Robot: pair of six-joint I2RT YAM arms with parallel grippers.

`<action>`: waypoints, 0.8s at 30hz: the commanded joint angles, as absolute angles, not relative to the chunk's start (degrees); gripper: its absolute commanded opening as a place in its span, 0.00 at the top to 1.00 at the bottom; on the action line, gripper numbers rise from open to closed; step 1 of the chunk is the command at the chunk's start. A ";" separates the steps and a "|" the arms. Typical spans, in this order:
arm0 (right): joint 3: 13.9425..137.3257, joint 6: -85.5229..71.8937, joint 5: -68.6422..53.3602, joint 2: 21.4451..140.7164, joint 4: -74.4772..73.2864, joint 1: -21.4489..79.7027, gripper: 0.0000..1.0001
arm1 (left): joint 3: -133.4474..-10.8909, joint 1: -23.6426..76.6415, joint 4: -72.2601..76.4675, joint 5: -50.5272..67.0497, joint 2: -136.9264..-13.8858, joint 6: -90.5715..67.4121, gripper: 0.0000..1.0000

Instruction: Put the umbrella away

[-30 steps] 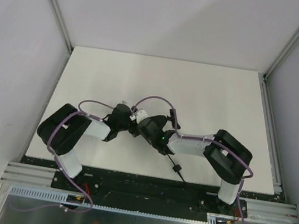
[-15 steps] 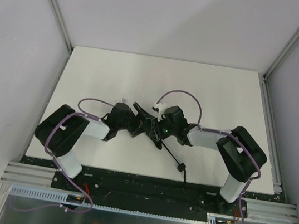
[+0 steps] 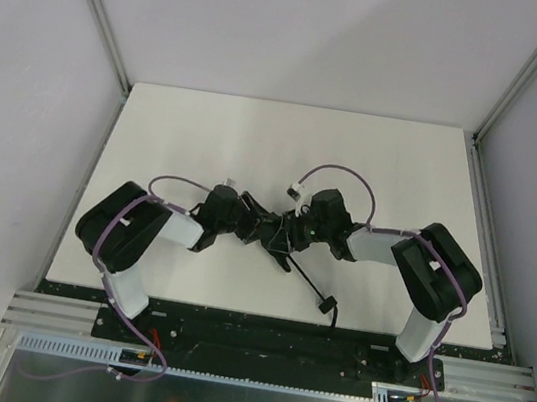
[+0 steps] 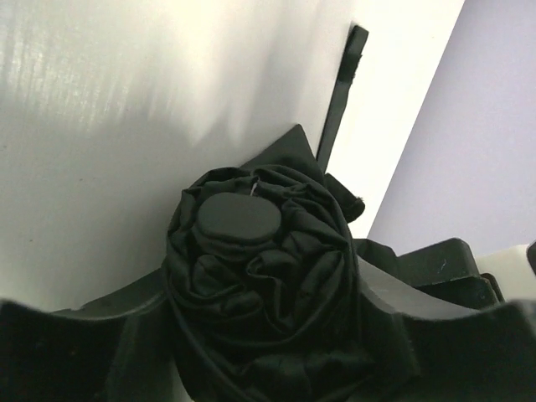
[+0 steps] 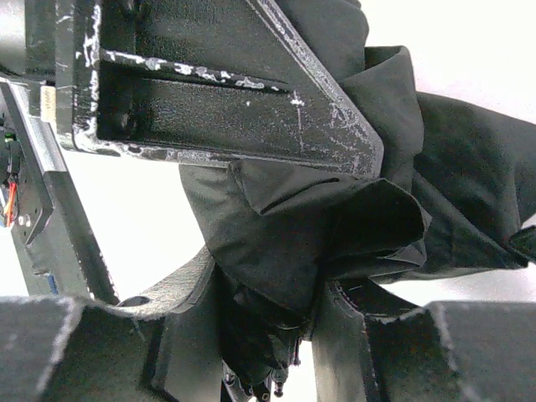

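Left wrist view: my left gripper (image 4: 260, 322) is clasping the collapsed umbrella (image 4: 243, 219) at centre frame, my right gripper (image 5: 268, 311) is pinching its fabric; stowing is seemingly remaining.

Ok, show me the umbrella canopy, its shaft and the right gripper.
umbrella canopy (image 4: 268, 289), left wrist view, on the bunched fabric.
shaft (image 3: 307, 282), top view, midway along the thin rod.
right gripper (image 5: 272, 314), right wrist view, between its fingertips.

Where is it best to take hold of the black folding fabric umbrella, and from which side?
Grip the black folding umbrella around its rolled canopy, behind the round end cap, closing across the roll from both sides. The bundle is thick and soft; the thin shaft would probably slip.
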State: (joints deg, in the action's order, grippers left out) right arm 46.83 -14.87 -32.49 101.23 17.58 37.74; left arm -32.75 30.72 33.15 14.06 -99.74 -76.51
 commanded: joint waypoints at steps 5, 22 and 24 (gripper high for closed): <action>48.08 -16.35 -39.17 101.58 20.98 37.50 0.99 | -30.09 31.20 24.82 9.56 -103.24 -71.83 0.76; 66.01 -1.11 17.52 103.18 -10.85 55.97 0.10 | -28.52 31.20 24.51 10.51 -102.38 -75.03 1.00; 67.85 -0.41 25.25 105.77 -11.48 58.88 0.12 | -28.44 31.20 24.19 10.74 -102.34 -75.36 1.00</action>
State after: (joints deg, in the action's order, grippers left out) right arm 62.43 -5.13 5.52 102.17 -9.50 54.61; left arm -31.33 30.94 34.87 13.45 -100.38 -77.84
